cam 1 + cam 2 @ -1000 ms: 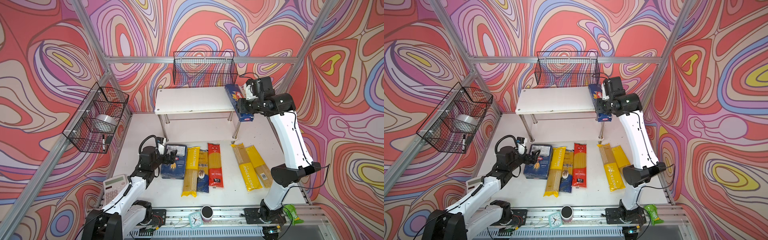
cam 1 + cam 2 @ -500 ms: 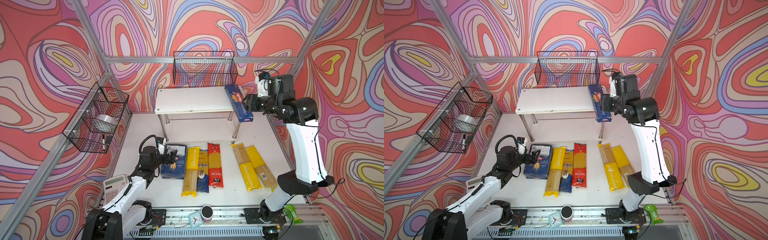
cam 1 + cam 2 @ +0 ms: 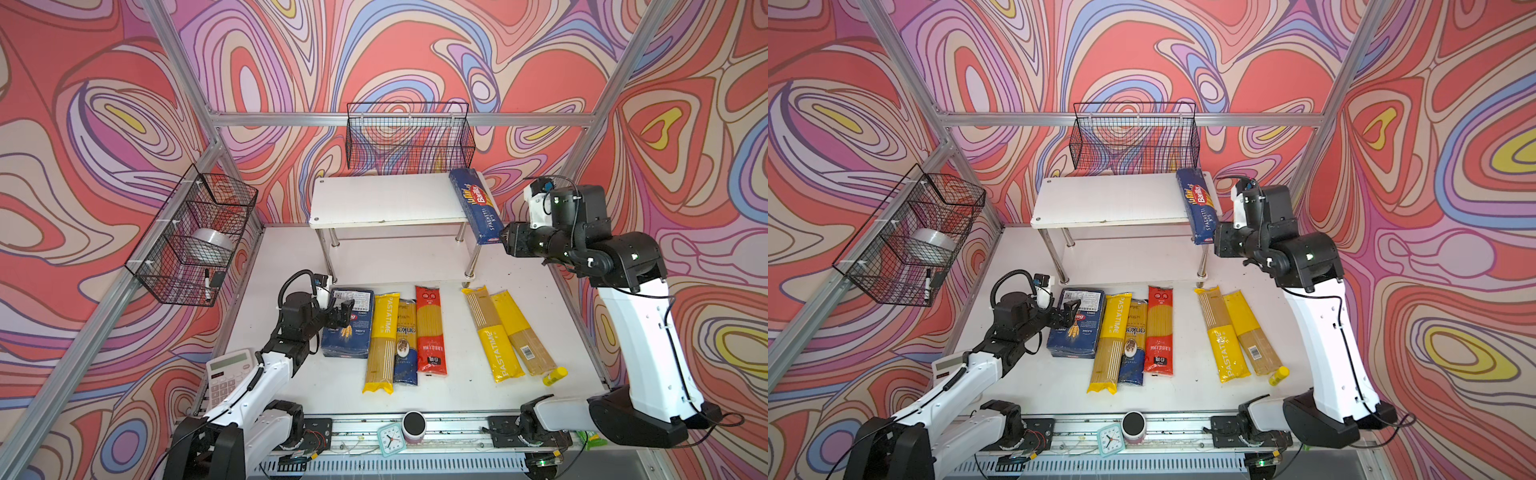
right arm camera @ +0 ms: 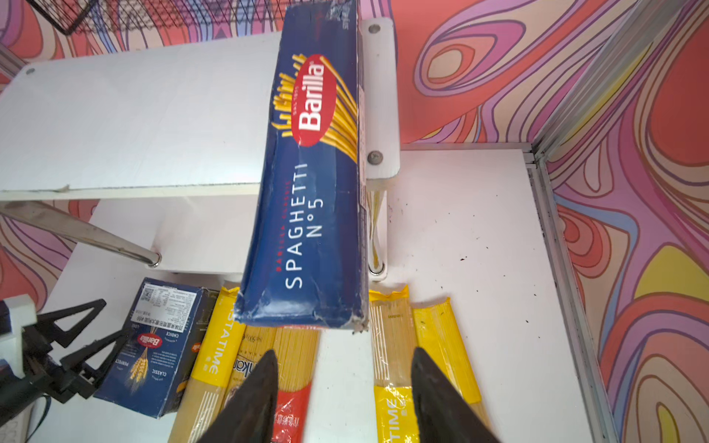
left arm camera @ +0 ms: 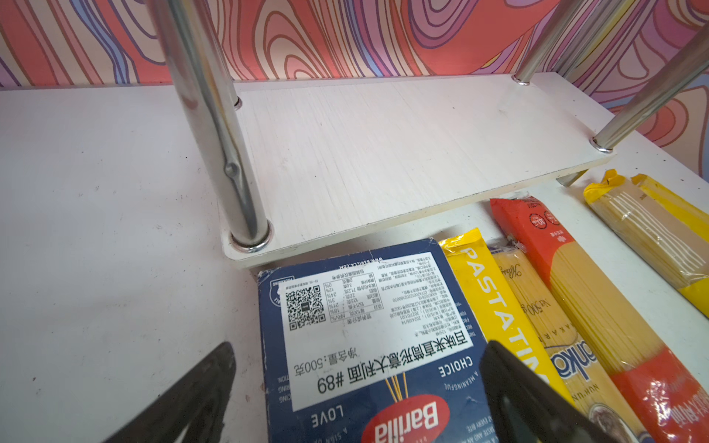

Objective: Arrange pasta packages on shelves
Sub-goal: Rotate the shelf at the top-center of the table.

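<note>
In both top views the Barilla spaghetti box [image 3: 476, 205] lies on the right end of the top board [image 3: 386, 201] of the rack, and its near end hangs over the front edge.

Left wrist view: the left gripper [image 5: 358, 345] is spread wide over the wide Barilla box [image 5: 364, 307], which lies on the table [image 5: 115, 191] beside the lower board [image 5: 383, 153].

Right wrist view: the right gripper [image 4: 343, 352] has its jaws apart and holds nothing; it is near the spaghetti box but not touching it.

Back wire basket [image 3: 409, 135]: black, hung on the rear wall. Contents cannot be made out.
Side wire basket [image 3: 195, 237]: black, on the side wall. It holds a clear tape roll [image 3: 212, 245], with a black marker [image 3: 206, 284] upright in the lower compartment.
Calculator [image 3: 226, 372]: white, at the front corner of the tabletop [image 3: 457, 399].
Front rail [image 3: 457, 419]: a teal clock [image 3: 390, 439] sits just beside a black-lidded can [image 3: 414, 424].
Yellow tube [image 3: 555, 376]: lying on its side.
Green packet [image 3: 590, 438]: largely hidden.
</note>
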Available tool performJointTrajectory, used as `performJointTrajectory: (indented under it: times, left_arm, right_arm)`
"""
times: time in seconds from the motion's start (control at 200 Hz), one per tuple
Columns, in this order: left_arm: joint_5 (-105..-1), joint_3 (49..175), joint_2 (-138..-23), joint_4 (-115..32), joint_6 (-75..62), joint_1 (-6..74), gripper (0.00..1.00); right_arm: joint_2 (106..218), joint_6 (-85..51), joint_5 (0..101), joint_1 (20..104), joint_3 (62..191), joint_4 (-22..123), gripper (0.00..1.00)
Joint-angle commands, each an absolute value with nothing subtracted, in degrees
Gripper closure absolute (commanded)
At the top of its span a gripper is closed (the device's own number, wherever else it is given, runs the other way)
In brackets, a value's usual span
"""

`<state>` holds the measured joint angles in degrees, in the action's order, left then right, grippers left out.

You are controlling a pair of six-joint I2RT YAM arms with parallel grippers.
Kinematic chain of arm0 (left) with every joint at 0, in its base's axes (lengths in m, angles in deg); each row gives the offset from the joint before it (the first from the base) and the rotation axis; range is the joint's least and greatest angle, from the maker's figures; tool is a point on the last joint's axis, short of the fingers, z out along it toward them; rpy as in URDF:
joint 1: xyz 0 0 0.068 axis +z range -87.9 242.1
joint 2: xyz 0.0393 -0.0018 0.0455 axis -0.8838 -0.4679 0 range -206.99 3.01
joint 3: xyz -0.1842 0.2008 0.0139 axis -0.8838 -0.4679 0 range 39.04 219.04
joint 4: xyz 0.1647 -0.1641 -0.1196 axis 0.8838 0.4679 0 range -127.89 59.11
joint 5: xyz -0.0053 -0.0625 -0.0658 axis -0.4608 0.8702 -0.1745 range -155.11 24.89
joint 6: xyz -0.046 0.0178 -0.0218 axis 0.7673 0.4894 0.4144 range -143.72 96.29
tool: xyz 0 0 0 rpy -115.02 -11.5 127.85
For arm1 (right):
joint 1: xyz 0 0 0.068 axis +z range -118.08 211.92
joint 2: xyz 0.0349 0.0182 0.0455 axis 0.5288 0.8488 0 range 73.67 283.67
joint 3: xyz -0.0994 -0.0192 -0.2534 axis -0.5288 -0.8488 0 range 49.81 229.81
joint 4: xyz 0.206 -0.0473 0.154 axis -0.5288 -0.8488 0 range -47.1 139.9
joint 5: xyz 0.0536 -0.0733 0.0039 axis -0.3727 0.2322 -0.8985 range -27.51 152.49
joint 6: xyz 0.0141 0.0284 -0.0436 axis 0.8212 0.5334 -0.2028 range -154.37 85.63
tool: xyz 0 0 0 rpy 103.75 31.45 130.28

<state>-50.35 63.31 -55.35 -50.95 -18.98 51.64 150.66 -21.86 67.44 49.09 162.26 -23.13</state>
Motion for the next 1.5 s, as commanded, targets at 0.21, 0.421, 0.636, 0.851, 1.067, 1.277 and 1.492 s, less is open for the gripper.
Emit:
performJointTrajectory:
  times: [0.21,0.421,0.636,0.851,1.067,1.277,1.492]
  left_arm:
    - [-50.6,63.3,-54.3,-51.2,-18.6,51.6,0.00]
    - [-51.1,62.8,-53.8,-51.5,-18.4,51.6,0.00]
    - [-51.0,62.8,-53.8,-51.5,-18.5,51.7,0.00]
    - [-51.4,62.5,-53.2,-51.7,-18.4,51.7,0.00]
    - [-51.4,62.4,-53.2,-51.8,-18.3,51.7,0.00]
    - [-51.3,62.4,-53.2,-51.8,-18.3,51.7,0.00]
    - [-51.4,62.5,-53.3,-51.8,-18.3,51.6,0.00]
  right_arm:
    - [134.6,-16.3,70.6,48.9,136.8,-9.5,0.45]
    - [123.7,-15.6,67.2,48.9,109.1,16.5,0.45]
    - [125.2,-16.1,62.5,48.9,89.6,44.2,0.32]
    - [132.5,-24.7,67.1,48.8,83.3,61.4,0.27]
    - [142.1,-30.6,70.2,48.7,85.0,70.2,0.26]
    - [148.5,-31.6,69.3,46.0,87.7,74.7,0.27]
    - [153.1,-31.8,66.2,44.1,89.9,77.7,0.27]
